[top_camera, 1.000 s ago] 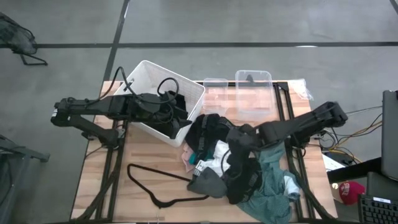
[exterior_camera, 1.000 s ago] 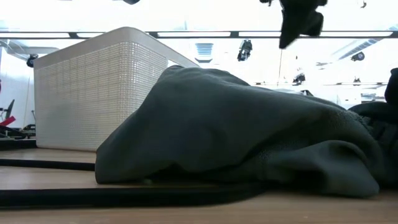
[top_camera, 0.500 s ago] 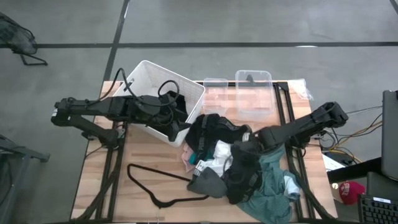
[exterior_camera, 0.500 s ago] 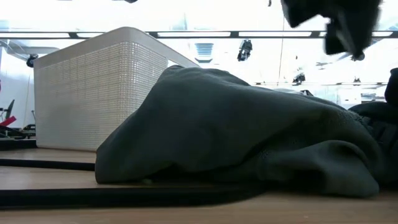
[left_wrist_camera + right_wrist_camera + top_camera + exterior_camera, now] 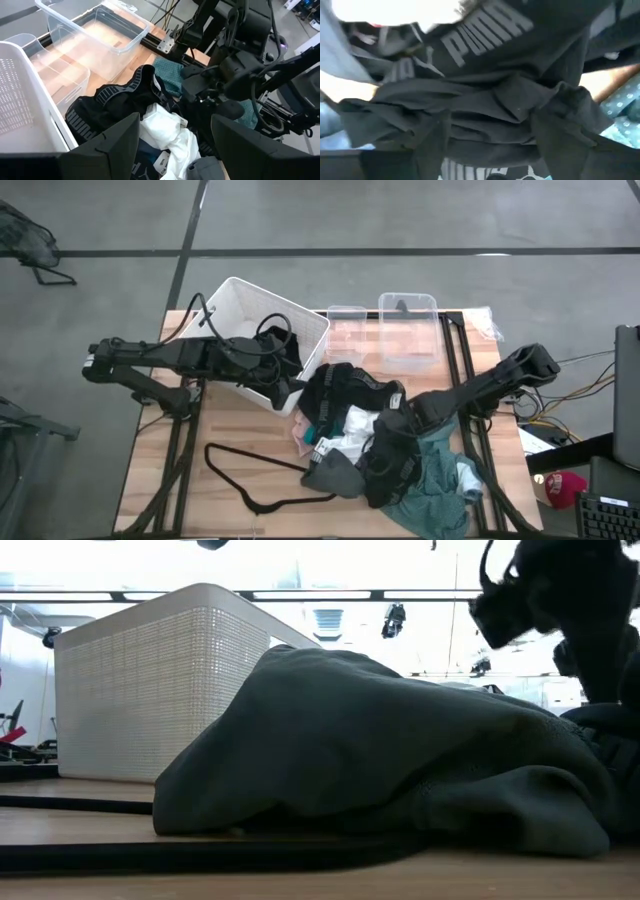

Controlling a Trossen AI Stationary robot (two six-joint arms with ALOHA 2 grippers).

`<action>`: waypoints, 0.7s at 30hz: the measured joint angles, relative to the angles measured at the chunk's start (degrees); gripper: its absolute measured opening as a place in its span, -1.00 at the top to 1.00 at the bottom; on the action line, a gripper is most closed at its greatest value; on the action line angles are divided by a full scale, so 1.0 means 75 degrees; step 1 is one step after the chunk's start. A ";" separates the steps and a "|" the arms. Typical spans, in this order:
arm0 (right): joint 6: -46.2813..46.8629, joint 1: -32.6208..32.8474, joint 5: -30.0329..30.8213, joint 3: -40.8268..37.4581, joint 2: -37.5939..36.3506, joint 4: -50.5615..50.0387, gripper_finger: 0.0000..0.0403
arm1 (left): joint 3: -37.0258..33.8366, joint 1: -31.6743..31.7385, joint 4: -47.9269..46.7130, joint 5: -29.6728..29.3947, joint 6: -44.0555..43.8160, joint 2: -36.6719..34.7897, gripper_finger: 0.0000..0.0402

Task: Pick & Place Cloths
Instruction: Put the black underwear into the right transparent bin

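The right gripper (image 5: 392, 423) is low over the heap of cloths (image 5: 385, 455) on the right half of the tabletop (image 5: 160, 480). Its wrist view is filled with folds of a black printed cloth (image 5: 485, 95) pressed close to the fingers; whether they are apart or together cannot be told. The left gripper (image 5: 290, 375) sits over the near corner of the white basket (image 5: 235, 295), its fingers (image 5: 107, 145) spread apart and holding nothing, with the heap just beyond them. The heap runs from the basket's corner to the right and near tabletop edges, a teal-green cloth (image 5: 437, 480) lying at the near right corner. A black wire hanger (image 5: 250, 475) lies on bare wood to the heap's left. Two clear bins (image 5: 405, 320) stand along the far edge
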 joint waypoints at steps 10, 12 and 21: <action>0.0191 0.0031 0.0170 -0.0922 0.0038 0.0548 -0.47 | 0.0000 -0.0003 0.0001 -0.0003 -0.0004 0.0003 -0.25; 0.0182 0.0025 0.0195 -0.0968 0.0061 0.0591 -0.39 | 0.0000 -0.0003 0.0000 -0.0003 -0.0005 0.0003 -0.25; -0.0031 0.0025 0.0208 -0.0941 0.0085 0.0647 0.50 | -0.0003 -0.0006 0.0003 -0.0040 -0.0023 0.0006 -0.25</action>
